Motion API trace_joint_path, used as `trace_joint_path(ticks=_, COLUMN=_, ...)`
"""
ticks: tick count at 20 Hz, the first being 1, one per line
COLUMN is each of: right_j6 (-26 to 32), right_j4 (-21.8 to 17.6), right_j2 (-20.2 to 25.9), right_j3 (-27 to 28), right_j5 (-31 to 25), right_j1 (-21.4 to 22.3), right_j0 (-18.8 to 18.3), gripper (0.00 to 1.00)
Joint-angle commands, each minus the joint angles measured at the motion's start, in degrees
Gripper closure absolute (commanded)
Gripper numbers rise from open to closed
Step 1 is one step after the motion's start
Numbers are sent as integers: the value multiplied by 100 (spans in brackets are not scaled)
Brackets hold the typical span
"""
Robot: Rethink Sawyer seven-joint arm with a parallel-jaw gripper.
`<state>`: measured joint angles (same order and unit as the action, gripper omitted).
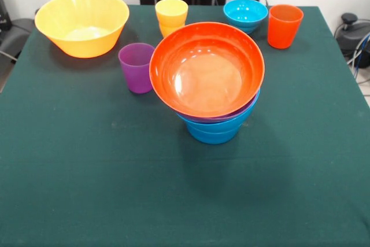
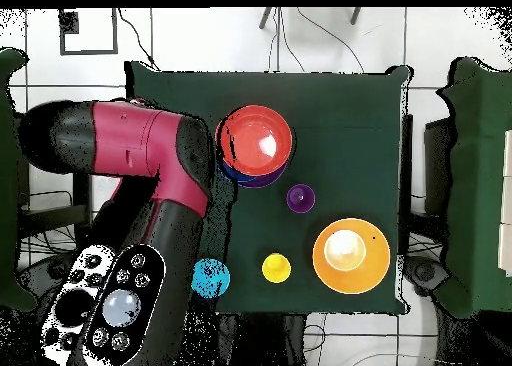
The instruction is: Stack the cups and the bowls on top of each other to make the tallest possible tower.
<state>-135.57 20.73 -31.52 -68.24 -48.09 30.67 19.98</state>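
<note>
While the arm (image 2: 150, 172) folds over one table edge in the overhead view, its claw is wide open. Mid-table, the tower (image 1: 215, 99) has a tilted orange bowl (image 1: 206, 69) on purple and blue bowls, purple cup (image 1: 136, 66) beside.

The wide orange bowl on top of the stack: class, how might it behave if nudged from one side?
The orange bowl sits tilted on the purple and blue bowls, so it would probably slide or tip off rather than stay put. Its glossy surface suggests little grip. It looks like thin plastic, so it is likely light and stiff.
</note>
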Motion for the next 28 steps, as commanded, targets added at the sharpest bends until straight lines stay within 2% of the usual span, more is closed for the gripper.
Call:
trace_joint_path(ticks=1, right_j6=-1317, right_j4=-41, right_j2=398, right_j3=-629, right_j5=408, right_j1=-480, right_j0=69, gripper=0)
trace_joint_path(ticks=9, right_j6=-941, right_j4=-184, right_j2=353, right_j3=-567, right_j5=328, right_j1=-453, right_j0=-87, gripper=0)
trace_joint_path(ticks=16, right_j6=-491, right_j4=-353, right_j2=431, right_j3=-545, right_j5=501, right_j1=-459, right_j0=-347, gripper=0)
trace_joint_path(ticks=22, right_j6=-329, right_j4=-416, right_j2=539, right_j3=-587, right_j5=373, right_j1=-494, right_j0=-437, gripper=0)
trace_joint_path(ticks=28, right_j6=-242, right_j4=-503, right_j2=621, right_j3=-726, right_j5=626, right_j1=-562, right_j0=-508, gripper=0)
